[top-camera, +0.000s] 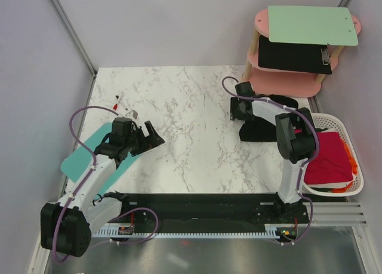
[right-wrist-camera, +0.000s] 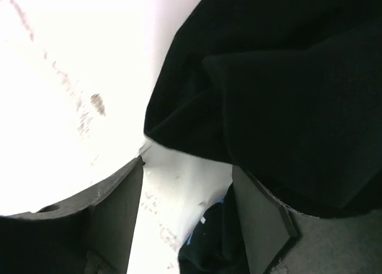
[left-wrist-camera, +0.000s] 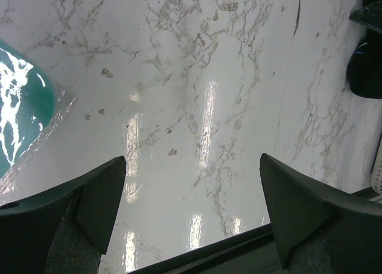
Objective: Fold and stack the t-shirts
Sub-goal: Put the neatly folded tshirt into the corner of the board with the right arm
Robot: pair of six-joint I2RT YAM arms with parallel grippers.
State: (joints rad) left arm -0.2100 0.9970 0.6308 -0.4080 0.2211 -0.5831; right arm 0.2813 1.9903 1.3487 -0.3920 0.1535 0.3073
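The black t-shirt lies crumpled on the marble table at the right, in front of the pink shelf. My right gripper is open at its left edge. In the right wrist view the black cloth fills the upper right and lies against the right finger. The gripper has table and some of the black cloth between its jaws. The crimson-red t-shirt lies in the white basket, with a bit of orange fabric beside it. My left gripper is open and empty over bare marble at the left.
A teal cutting board lies under the left arm and also shows in the left wrist view. Two small pens lie at the far left. The pink shelf at the back right holds a green board and a black clipboard.
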